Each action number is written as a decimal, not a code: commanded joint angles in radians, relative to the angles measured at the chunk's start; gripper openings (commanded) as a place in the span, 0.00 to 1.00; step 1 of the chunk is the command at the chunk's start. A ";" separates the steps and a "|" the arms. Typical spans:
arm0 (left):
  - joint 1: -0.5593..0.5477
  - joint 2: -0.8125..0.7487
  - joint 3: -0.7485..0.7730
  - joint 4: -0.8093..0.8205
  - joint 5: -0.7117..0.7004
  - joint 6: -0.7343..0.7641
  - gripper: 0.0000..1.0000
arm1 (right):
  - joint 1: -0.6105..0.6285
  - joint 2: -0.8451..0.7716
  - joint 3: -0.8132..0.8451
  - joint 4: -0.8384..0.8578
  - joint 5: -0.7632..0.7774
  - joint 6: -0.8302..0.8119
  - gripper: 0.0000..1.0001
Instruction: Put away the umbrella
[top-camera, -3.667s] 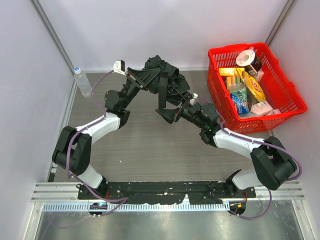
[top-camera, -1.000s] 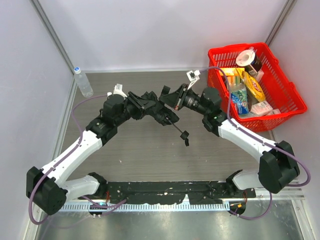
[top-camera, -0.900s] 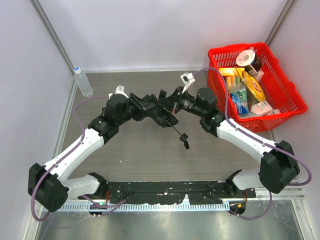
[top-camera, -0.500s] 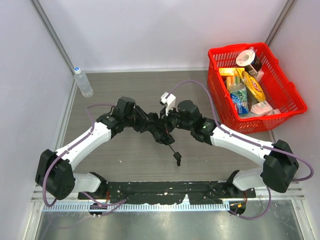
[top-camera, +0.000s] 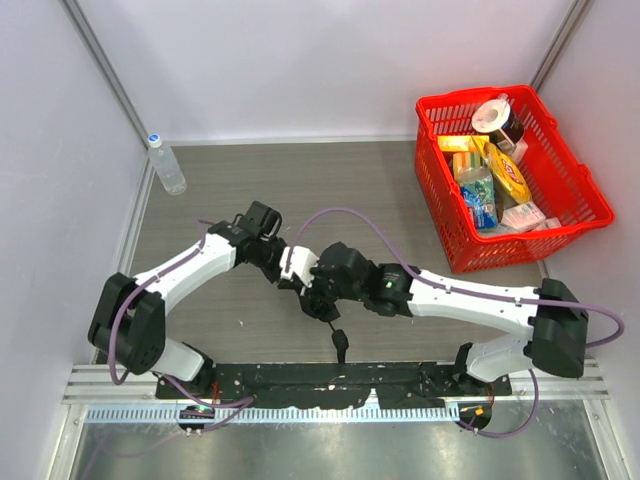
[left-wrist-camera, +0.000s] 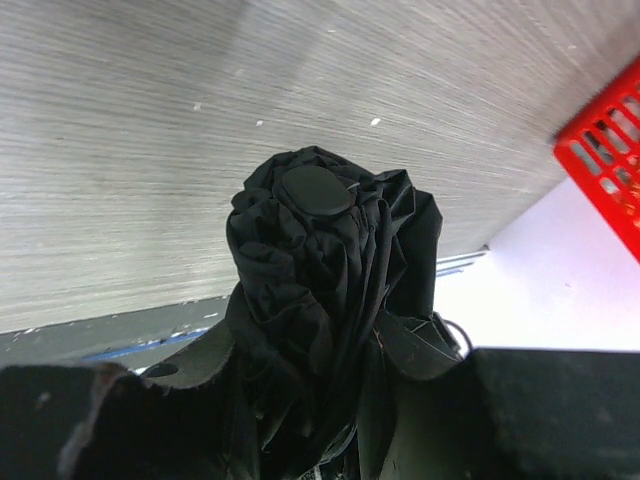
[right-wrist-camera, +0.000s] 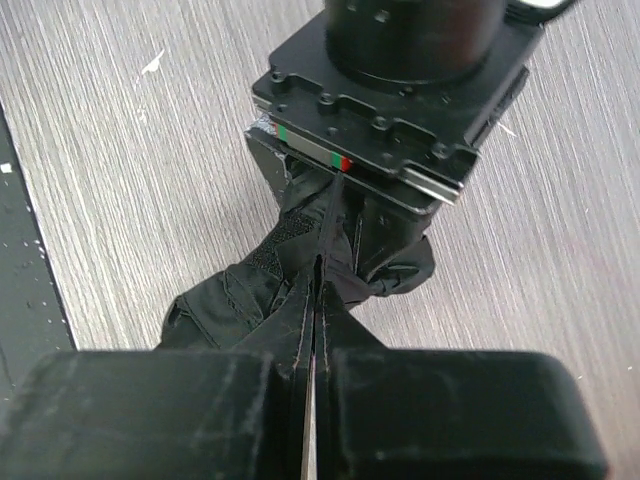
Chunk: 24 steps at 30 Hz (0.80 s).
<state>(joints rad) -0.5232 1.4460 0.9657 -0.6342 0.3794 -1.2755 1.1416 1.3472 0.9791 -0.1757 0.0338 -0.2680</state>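
Note:
The black umbrella (top-camera: 316, 301) is bundled fist-sized and held between both grippers, low over the near middle of the table. A thin black tail of the umbrella (top-camera: 340, 346) hangs toward the front rail. My left gripper (top-camera: 292, 272) comes in from the left. In the left wrist view the left gripper (left-wrist-camera: 315, 345) is shut on the folded umbrella (left-wrist-camera: 320, 230), whose round cap points away. My right gripper (top-camera: 320, 290) meets it from the right. Seen from the right wrist, the right gripper (right-wrist-camera: 318, 345) is pressed shut on a thin strip of the umbrella (right-wrist-camera: 230, 300).
A red basket (top-camera: 430, 105) full of groceries stands at the back right. A clear water bottle (top-camera: 165, 163) stands by the left wall. The black mounting rail (top-camera: 330, 380) runs along the near edge. Walls close in the left, back and right.
Both arms have carried the umbrella from the middle of the table toward the near edge, and the two grippers have drawn closer together. The right gripper has closed; the left grip has not changed.

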 joint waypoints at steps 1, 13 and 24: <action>0.015 0.054 0.060 -0.011 -0.241 -0.004 0.00 | 0.109 -0.002 0.202 0.139 -0.118 -0.123 0.01; -0.066 0.070 0.206 -0.258 -0.235 0.009 0.00 | 0.236 0.223 0.444 -0.232 0.139 -0.348 0.01; -0.077 0.061 0.352 -0.472 -0.188 -0.004 0.00 | 0.371 0.365 0.535 -0.349 0.416 -0.496 0.01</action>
<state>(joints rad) -0.5949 1.5257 1.2621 -1.2072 0.1619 -1.1767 1.4448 1.6875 1.4441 -0.6624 0.4820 -0.6674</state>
